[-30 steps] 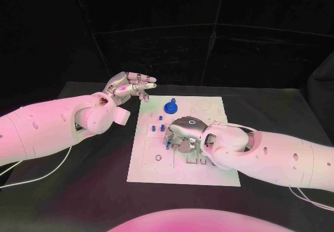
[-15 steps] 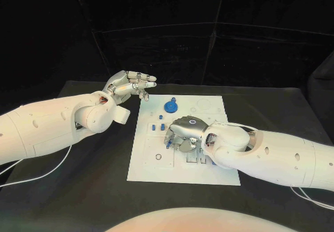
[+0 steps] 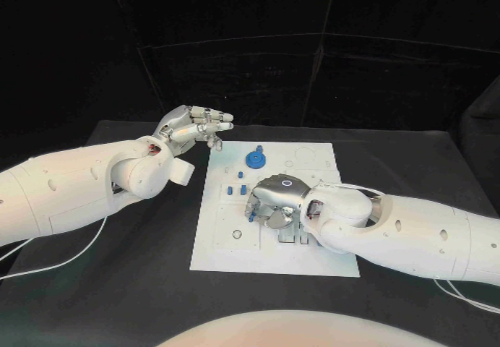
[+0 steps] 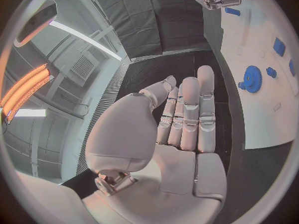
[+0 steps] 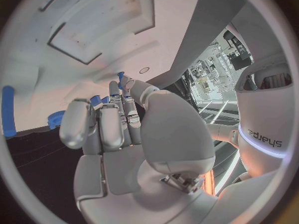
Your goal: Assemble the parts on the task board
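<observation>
Right robot hand pinched a small blue peg over the task board; left robot hand curled, empty; peg looked light, rigid, slippery—best gripped mid-shaft.

task board mid-table, gear on its far part

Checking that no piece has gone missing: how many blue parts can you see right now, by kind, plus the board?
Blue gear: 1
Small blue parts standing free on the board: 5
Blue part pinched by the right hand: 1
White task board: 1
Total: 8
</observation>
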You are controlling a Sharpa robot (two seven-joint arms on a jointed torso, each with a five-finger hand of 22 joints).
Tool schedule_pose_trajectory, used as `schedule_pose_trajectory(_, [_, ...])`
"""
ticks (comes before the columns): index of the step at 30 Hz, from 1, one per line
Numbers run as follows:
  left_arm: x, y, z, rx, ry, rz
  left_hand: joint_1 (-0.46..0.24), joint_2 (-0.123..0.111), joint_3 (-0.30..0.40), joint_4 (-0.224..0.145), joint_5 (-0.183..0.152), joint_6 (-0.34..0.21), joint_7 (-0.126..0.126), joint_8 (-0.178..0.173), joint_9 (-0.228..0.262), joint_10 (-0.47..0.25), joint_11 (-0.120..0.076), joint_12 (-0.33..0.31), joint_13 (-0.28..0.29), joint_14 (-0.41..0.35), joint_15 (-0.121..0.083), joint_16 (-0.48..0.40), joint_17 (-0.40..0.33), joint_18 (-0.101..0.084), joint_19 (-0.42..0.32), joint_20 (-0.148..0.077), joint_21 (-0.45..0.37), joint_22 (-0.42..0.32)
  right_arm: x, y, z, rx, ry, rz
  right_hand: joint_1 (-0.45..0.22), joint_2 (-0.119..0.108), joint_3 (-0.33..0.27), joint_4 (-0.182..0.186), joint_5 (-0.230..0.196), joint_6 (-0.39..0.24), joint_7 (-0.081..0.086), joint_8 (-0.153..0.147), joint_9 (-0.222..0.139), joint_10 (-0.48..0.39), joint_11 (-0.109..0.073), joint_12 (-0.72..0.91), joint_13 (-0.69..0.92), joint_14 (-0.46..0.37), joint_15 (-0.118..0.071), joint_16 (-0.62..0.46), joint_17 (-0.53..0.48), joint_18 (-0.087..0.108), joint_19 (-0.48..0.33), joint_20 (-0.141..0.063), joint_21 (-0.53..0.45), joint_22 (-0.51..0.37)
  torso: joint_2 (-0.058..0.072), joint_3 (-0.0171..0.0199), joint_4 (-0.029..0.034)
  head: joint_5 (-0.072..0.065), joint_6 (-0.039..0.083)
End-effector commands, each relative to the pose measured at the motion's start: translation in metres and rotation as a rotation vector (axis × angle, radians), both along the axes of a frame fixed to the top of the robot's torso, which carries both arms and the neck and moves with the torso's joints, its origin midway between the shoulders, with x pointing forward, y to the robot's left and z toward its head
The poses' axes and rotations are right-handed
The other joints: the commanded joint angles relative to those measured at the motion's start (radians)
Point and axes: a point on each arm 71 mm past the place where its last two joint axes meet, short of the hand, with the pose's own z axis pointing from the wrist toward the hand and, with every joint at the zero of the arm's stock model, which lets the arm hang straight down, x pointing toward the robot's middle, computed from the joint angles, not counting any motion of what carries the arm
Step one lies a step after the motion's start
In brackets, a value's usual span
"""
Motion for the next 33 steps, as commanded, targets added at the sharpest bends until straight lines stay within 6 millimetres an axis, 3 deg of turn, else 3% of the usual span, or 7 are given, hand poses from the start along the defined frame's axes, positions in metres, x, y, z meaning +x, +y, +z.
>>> schedule_pose_trajectory(1, [-0.0002, -0.0008, 0.002, -0.014, -0.009, -0.008, 0.005, 0.009, -0.008, -0.002, 0.001, 0.001, 0.006, 0.006, 0.0, 0.0, 0.005, 0.004, 0.001, -0.007, 0.001, -0.005, -0.002, 0.014, -0.008, 0.0, -0.006, -0.002, -0.0008, 0.0027, -0.0004, -0.024, -0.008, 0.013, -0.003, -0.012, 0.002, -0.002, 0.006, 0.0, 0.007, -0.003, 0.001, 0.005, 0.001, -0.001, 0.001, 0.039, -0.003, 0.007, 0.001, -0.007, -0.002, -0.003, 0.005, 0.0, 0.0, -0.0004, 0.0001, 0.0, -0.001])
schedule_pose_trajectory(13, [-0.0004, -0.0002, 0.0024, -0.015, -0.013, -0.006, 0.005, 0.009, -0.009, -0.002, 0.001, 0.001, 0.006, 0.006, 0.0, 0.0, 0.005, 0.005, 0.001, -0.007, 0.001, -0.005, -0.003, 0.014, -0.008, 0.0, -0.006, -0.003, -0.001, 0.0082, -0.0014, -0.059, -0.031, 0.014, -0.016, -0.021, -0.006, 0.0, 0.008, -0.003, 0.008, -0.007, 0.0, 0.002, 0.003, -0.004, 0.001, 0.038, -0.001, 0.006, -0.001, -0.007, -0.003, -0.001, 0.004, -0.002, 0.0, 0.0, 0.0004, 0.001, -0.003])
schedule_pose_trajectory(25, [-0.0006, -0.0002, 0.0024, -0.016, -0.011, -0.009, 0.007, 0.01, -0.009, -0.003, 0.001, 0.002, 0.005, 0.007, 0.0, 0.0, 0.005, 0.006, 0.001, -0.007, 0.001, -0.005, -0.003, 0.014, -0.007, 0.0, -0.007, -0.003, -0.0016, 0.0101, -0.0029, -0.075, -0.032, 0.018, -0.047, -0.043, -0.026, 0.008, 0.036, -0.033, 0.017, -0.019, -0.006, -0.029, 0.014, -0.028, -0.003, 0.035, 0.007, 0.001, -0.011, -0.004, -0.01, 0.006, -0.004, -0.015, -0.001, -0.0001, 0.0003, 0.0, -0.004])
schedule_pose_trajectory(33, [-0.0006, -0.0001, 0.0023, -0.015, -0.01, -0.009, 0.007, 0.01, -0.009, -0.003, 0.001, 0.002, 0.005, 0.007, 0.0, 0.0, 0.005, 0.006, 0.001, -0.007, 0.001, -0.005, -0.003, 0.014, -0.007, 0.0, -0.007, -0.003, -0.0008, 0.0092, 0.0003, -0.032, -0.058, 0.008, -0.074, -0.071, -0.046, 0.015, 0.043, -0.091, 0.038, -0.023, -0.012, -0.103, 0.038, -0.069, -0.006, 0.028, 0.026, -0.014, -0.036, 0.001, -0.024, 0.021, -0.023, -0.047, 0.0, 0.0003, 0.0002, -0.001, -0.002])
